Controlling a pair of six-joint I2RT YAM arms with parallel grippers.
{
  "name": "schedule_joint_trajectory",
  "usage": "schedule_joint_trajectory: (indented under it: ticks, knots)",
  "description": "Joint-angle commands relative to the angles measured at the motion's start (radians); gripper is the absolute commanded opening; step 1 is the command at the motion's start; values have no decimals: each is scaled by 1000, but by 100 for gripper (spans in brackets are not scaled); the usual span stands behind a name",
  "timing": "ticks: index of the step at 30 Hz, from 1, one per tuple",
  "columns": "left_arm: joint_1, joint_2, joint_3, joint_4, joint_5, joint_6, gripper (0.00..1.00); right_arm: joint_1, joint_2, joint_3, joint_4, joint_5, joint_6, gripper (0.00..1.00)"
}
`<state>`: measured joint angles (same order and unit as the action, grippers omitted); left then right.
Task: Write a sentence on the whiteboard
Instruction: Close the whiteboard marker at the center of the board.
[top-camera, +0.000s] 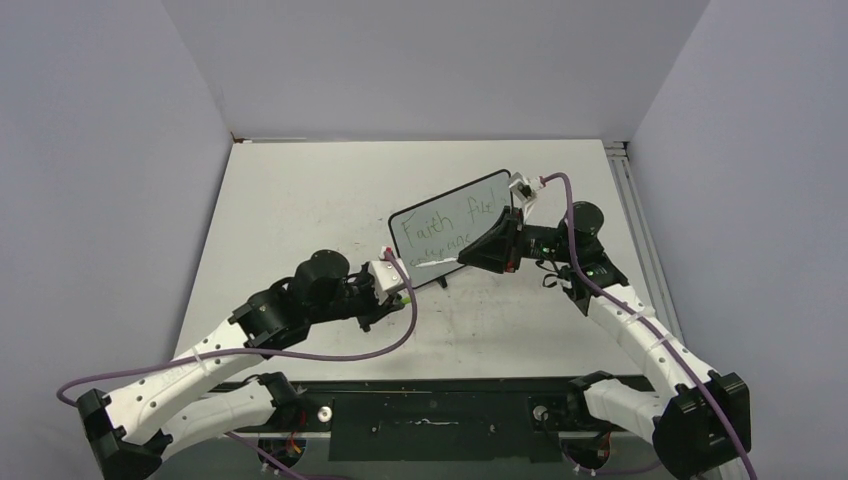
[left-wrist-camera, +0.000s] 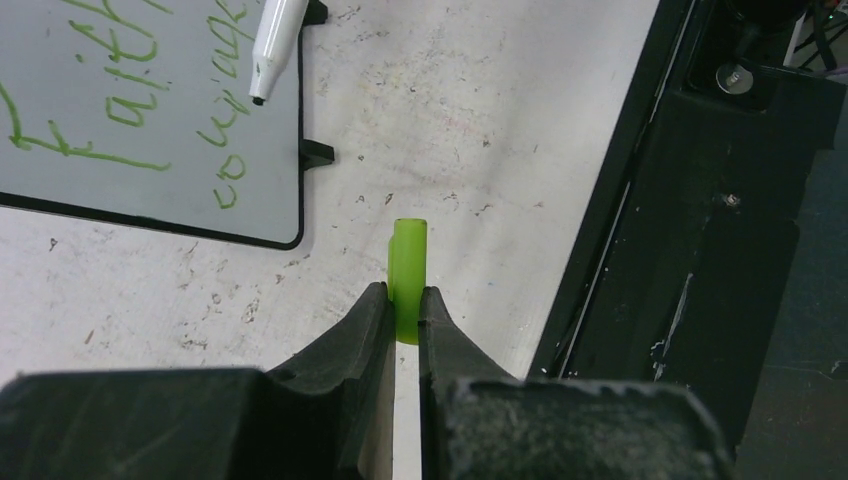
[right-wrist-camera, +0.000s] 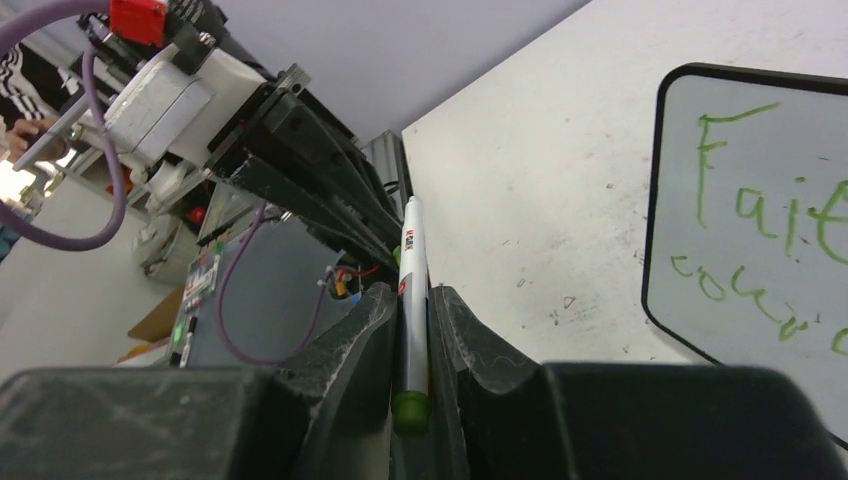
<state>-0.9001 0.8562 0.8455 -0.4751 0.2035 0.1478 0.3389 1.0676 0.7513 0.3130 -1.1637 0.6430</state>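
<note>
Clamping the marker (right-wrist-camera: 411, 250) by its barrel in the right gripper (right-wrist-camera: 412, 300), jaws pressed tight against it, with the tip over the near line of the sentence (top-camera: 432, 228); not touching, only hovering. Pinching the green cap (left-wrist-camera: 407, 255) in the left gripper (left-wrist-camera: 405, 300), just near of the whiteboard (right-wrist-camera: 790, 140), not on it. Resting near the middle of the table (left-wrist-camera: 480, 150), a little to the right, on small feet, with nothing seen to hold it down. So probably the main danger: pressing too hard with the tip, pushing or rocking the whiteboard, and spoiling the letters. Also possible: slipping of the smooth barrel between the jaws. Better to aim carefully.
</note>
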Motion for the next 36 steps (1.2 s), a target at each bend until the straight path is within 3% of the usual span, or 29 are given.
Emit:
schedule_joint_trajectory:
  ticks: [1, 24, 36]
  knots:
    - [7, 3, 30, 16, 58, 21, 0, 3, 15, 34, 5, -117, -30, 5]
    - [20, -53, 7, 43, 88, 19, 0, 53, 45, 91, -190, -163, -176, 5]
    - [21, -52, 9, 43, 82, 18, 0, 65, 54, 98, -207, -169, -194, 5]
